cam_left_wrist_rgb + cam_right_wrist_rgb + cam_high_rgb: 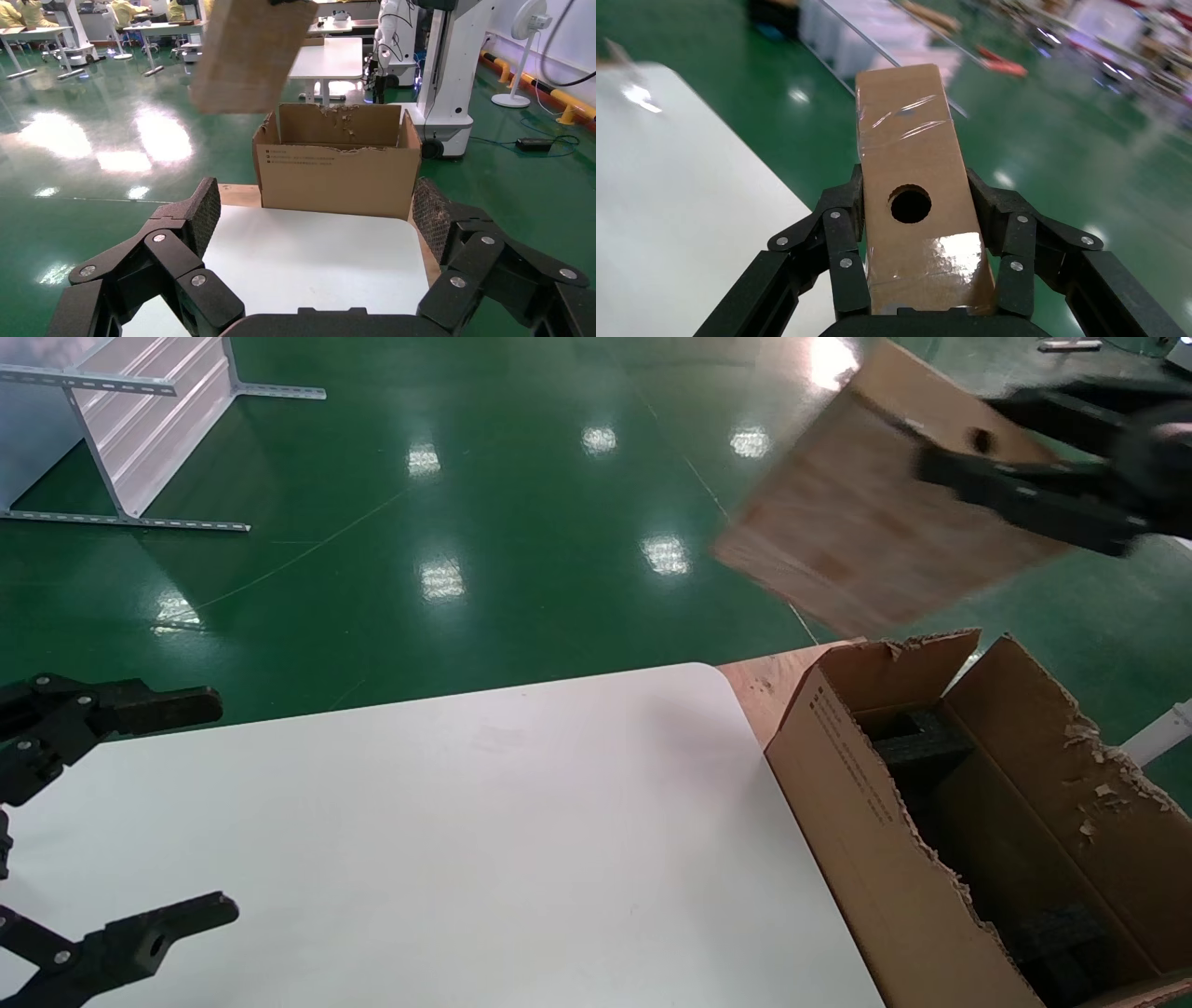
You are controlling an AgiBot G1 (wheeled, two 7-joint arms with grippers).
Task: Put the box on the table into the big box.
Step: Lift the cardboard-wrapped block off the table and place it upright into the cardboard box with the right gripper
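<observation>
Box (916, 210) sits clamped across its narrow sides in the right gripper (916, 232), airborne at one o'clock, tilted, likely for carrying over the carton (931, 822) at four o'clock beside the table (466, 859). Left gripper (112, 822) idles spread wide at nine o'clock.

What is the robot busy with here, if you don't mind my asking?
The right claw is shut on a small flat brown cardboard box with a round hole in its narrow face, holding it tilted in the air, up beyond the large torn brown corrugated carton standing beside the white tabletop. The box is not yet inside the carton, where black foam blocks show. The left claw hangs open over the tabletop's other side, holding nothing.
</observation>
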